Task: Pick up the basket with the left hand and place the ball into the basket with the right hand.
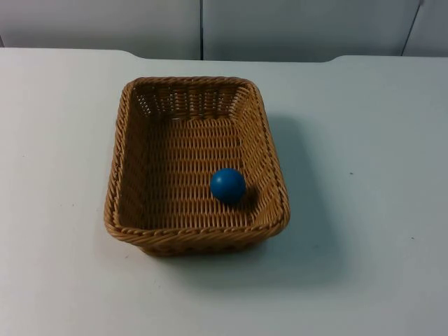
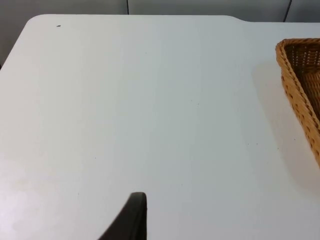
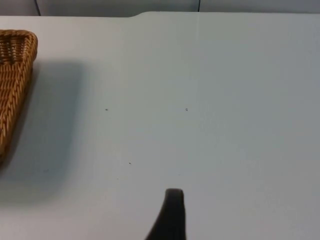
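Observation:
A woven tan basket (image 1: pixel 117 175) stands flat on the white table near its middle. A blue ball (image 1: pixel 227 185) lies inside it, on the basket floor toward the front right corner. My left gripper (image 2: pixel 134 216) hovers over bare table to the left of the basket, whose corner (image 2: pixel 295 90) is some way off. My right gripper (image 3: pixel 172 215) hangs over bare table on the other side, likewise apart from the basket's corner (image 3: pixel 15 75). Neither gripper touches the basket or the ball.
The white table (image 1: pixel 364 140) runs back to the grey partition wall (image 1: pixel 294 28). Open table surface lies on every side of the basket.

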Tool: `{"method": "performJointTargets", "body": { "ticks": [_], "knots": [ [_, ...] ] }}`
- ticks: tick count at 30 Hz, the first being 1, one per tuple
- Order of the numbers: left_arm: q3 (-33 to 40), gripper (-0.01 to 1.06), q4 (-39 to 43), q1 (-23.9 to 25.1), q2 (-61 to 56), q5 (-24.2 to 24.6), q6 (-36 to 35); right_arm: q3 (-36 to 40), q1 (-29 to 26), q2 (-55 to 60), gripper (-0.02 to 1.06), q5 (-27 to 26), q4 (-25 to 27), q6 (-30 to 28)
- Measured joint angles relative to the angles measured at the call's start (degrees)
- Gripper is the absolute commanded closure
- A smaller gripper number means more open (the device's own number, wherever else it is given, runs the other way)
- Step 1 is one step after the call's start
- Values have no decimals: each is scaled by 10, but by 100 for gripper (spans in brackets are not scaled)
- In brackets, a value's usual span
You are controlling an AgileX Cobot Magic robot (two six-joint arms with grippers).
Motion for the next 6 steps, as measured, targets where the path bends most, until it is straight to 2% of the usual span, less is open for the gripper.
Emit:
{"method": "performJointTargets", "body": {
  "ticks": [6],
  "knots": [
    [0,0,0,0,0,0,4,0,0,0,30,-3,0,1]
  ]
}}
